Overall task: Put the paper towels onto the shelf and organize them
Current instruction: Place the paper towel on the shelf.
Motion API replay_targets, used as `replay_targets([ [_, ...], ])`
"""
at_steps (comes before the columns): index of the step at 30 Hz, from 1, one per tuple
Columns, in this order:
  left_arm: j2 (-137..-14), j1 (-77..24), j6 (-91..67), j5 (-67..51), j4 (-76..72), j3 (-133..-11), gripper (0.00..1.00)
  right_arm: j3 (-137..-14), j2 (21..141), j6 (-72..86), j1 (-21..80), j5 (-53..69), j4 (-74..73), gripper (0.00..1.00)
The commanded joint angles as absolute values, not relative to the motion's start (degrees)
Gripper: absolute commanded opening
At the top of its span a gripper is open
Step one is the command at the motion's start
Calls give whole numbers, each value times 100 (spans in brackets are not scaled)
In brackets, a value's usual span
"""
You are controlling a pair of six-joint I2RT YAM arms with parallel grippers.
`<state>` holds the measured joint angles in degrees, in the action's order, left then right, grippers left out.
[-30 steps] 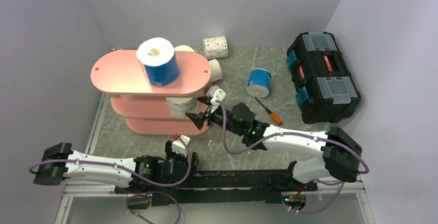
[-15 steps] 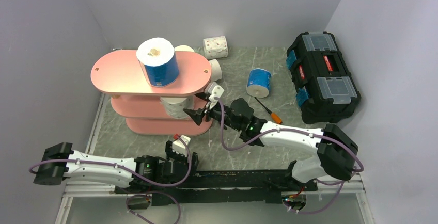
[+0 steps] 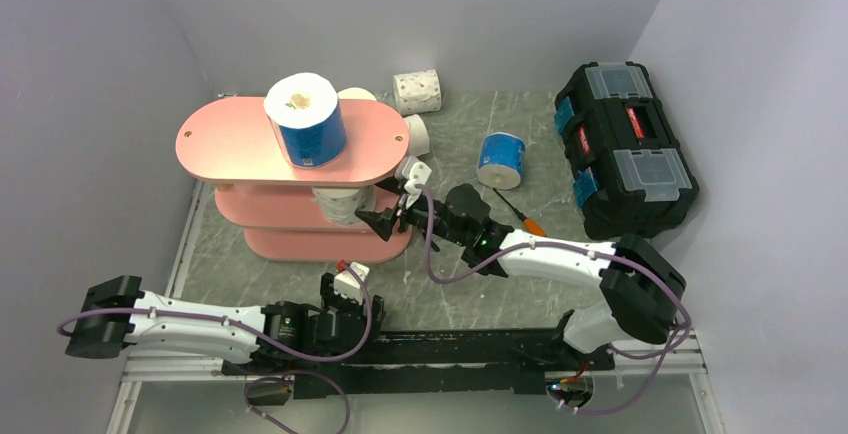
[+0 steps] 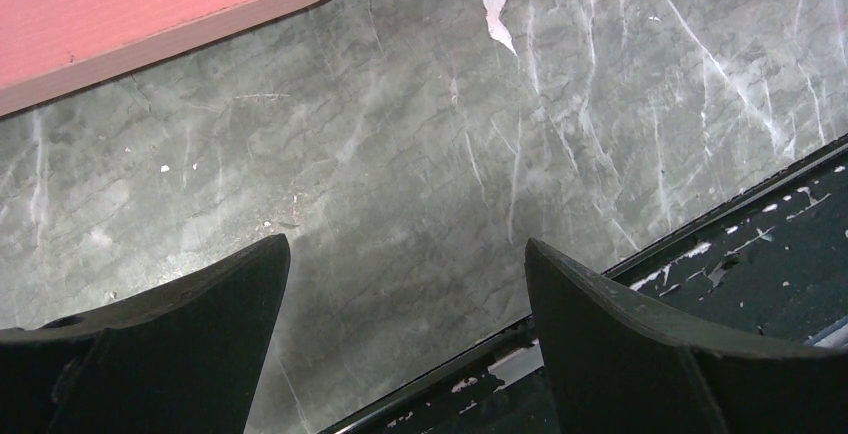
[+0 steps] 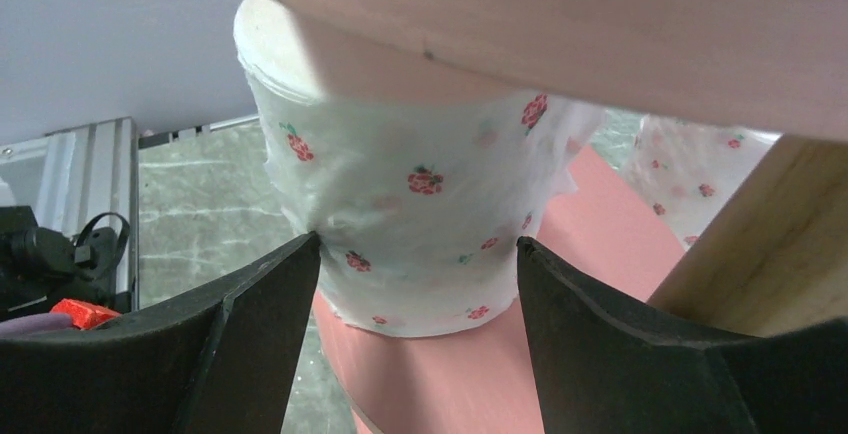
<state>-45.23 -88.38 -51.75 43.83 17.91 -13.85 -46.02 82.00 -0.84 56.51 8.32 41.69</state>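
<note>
Right wrist view: right claw [image 5: 417, 239] has its fingers against a rose-speckled white paper-towel roll [image 5: 400, 184], probably light and crushable, best pinched gently across its sides.

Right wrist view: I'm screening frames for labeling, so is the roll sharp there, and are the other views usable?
Right wrist view: speckled roll fairly sharp, shelf board above it soft and shaded, right gripper nearly black. Left wrist view: table veining crisp, left gripper dark. Top external view: even light, no glare; usable.
</note>
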Motion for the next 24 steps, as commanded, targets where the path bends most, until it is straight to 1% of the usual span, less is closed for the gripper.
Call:
replay_targets([
  [1,-4543,-8886,-5238,4518,1730,-1580,94,-4889,8374,-8,5521,1501,4581,74],
  [13,-4605,-8899,-5283,4520,1740,-1577,94,-5335,9011,-82,5345,2375,4862,73],
  [24,-4710,-8904,-5373,4545,1834,-1649,94,-5861,9683,235,5353,2572,5058,72],
])
